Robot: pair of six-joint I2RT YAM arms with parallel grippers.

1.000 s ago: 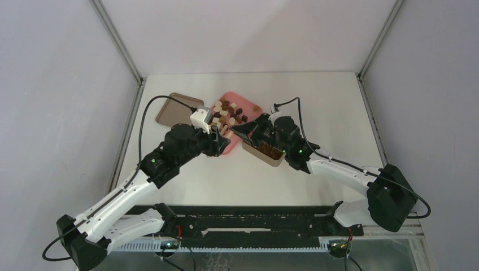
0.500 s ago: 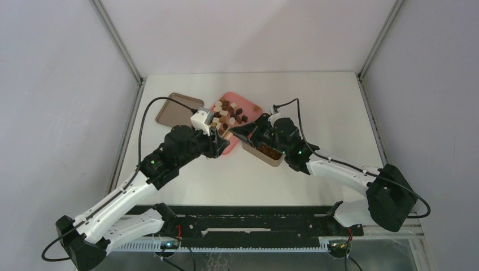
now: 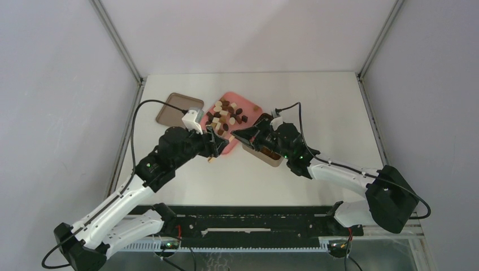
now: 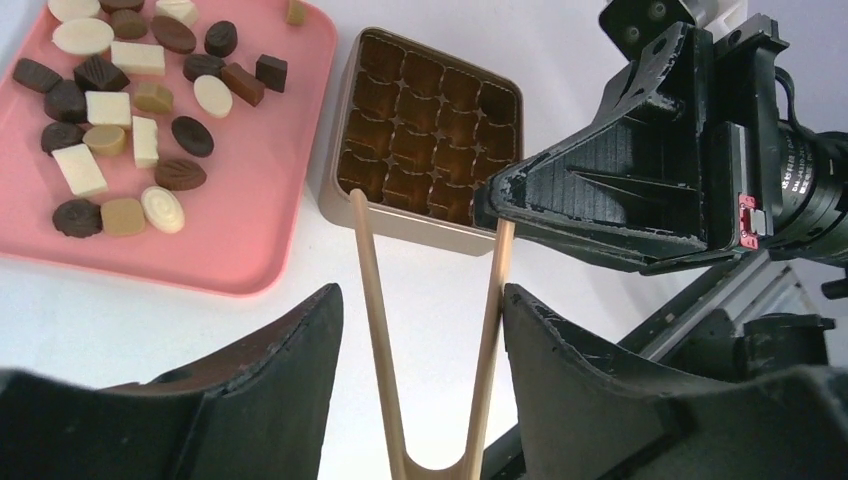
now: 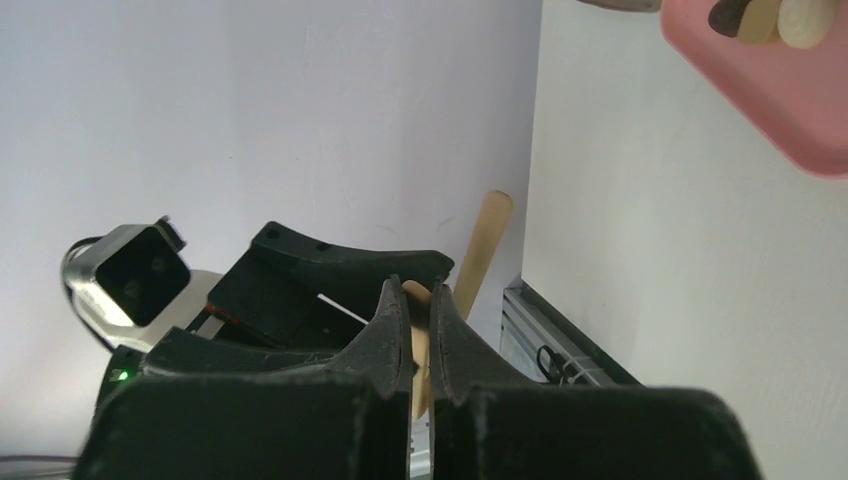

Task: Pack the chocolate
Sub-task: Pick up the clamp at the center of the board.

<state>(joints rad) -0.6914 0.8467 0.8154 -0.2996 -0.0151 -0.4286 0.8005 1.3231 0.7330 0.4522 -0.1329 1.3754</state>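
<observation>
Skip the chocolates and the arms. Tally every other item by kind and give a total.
trays: 2, the pink tray and the brown tray
tin: 1
wooden tongs: 1
total: 4

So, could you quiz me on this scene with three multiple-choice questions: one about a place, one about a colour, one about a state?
1. Where do the chocolates lie? A in the tin; B on the pink tray; C on the floor.
2. What colour is the tin's inner grid? A white; B dark brown; C green.
3. How are the right arm's jaws? A wide open, empty; B shut on a chocolate; C shut on one arm of the wooden tongs.
Answers: 1 B, all lie on the tray, none in the tin's visible cells. 2 B, the left wrist view shows brown cells. 3 C, both wrist views show the wood pinched.
</observation>
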